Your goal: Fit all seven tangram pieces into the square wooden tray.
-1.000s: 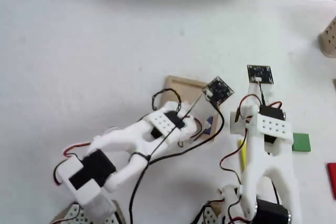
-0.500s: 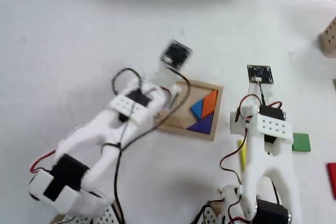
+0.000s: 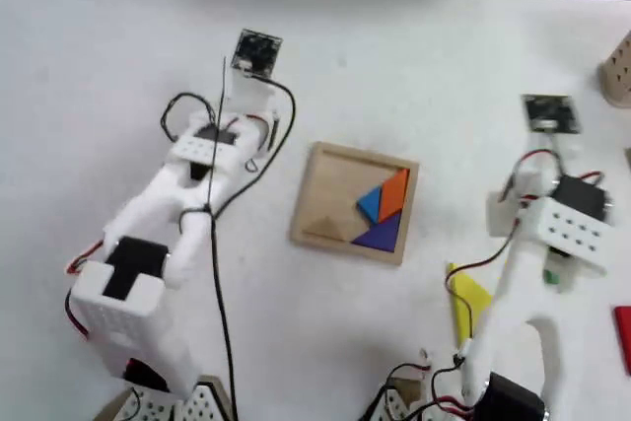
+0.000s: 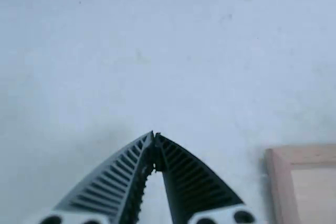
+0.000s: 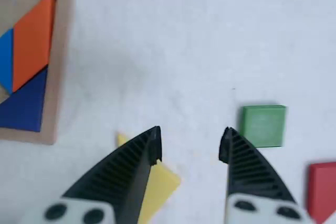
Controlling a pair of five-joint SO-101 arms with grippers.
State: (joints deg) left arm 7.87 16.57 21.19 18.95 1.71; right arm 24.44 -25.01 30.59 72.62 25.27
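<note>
Since a second ago the left arm [image 3: 187, 194] is no longer covering the tray [image 3: 330, 189]: it's swung out to about 10 o'clock of it, and the right arm [image 3: 532, 263] has drifted toward 3 o'clock.

The left gripper [image 4: 155, 139] is clamped tight on nothing, hanging over bare table [image 3: 444, 66] near a tray corner. The right gripper [image 5: 191, 140] is partly open, also carrying nothing, with the yellow piece [image 3: 468, 298] peeking from under one finger and the green piece [image 5: 263, 124] just beside the other.

The tray is lying flat mid-table. The orange piece [image 3: 396, 189], blue piece [image 3: 373, 204] and purple piece [image 3: 380, 234] are sitting touching each other in its 3-to-5 o'clock part. The yellow piece is lying at 4 o'clock from the tray, and the red piece [image 3: 623, 327] is way out at 4 o'clock.
</note>
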